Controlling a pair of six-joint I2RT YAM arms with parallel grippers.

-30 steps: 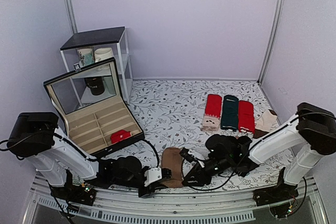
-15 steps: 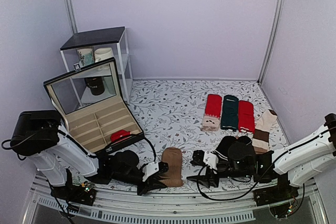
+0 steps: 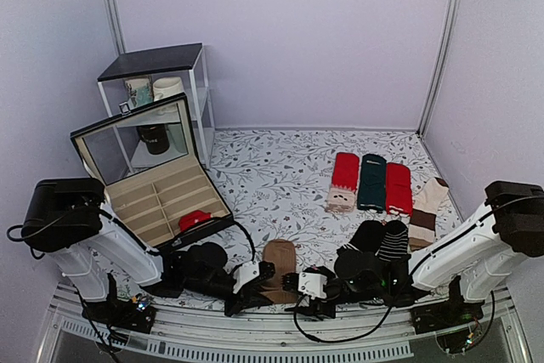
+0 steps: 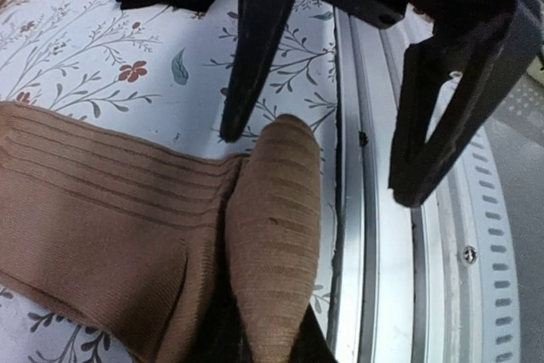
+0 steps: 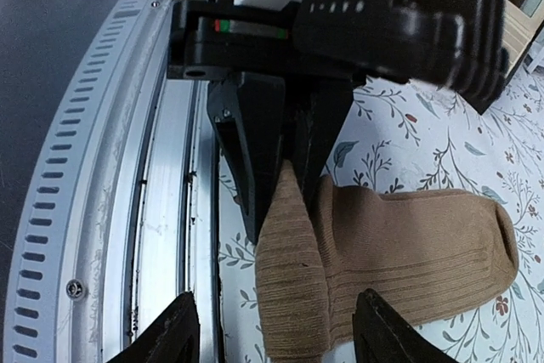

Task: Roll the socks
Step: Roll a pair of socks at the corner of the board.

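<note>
The brown socks lie as a flat strip near the table's front edge. They also show in the left wrist view and the right wrist view. Their near end is pinched up into a ridge. My left gripper is shut on that ridge. Its fingers clamp the fold, and the sock mostly hides them in its own view. My right gripper is open, with its tips on either side of the folded end. Its fingers hang just above the sock.
An open jewellery box with a red roll stands at the left. A shelf with cups stands behind it. Red and dark green flat socks, black striped socks and a beige-brown sock lie at the right. A metal rail runs along the near edge.
My right gripper has drawn back to the right, then come in left to the socks' near end, open. My left gripper has stayed on the fold.
</note>
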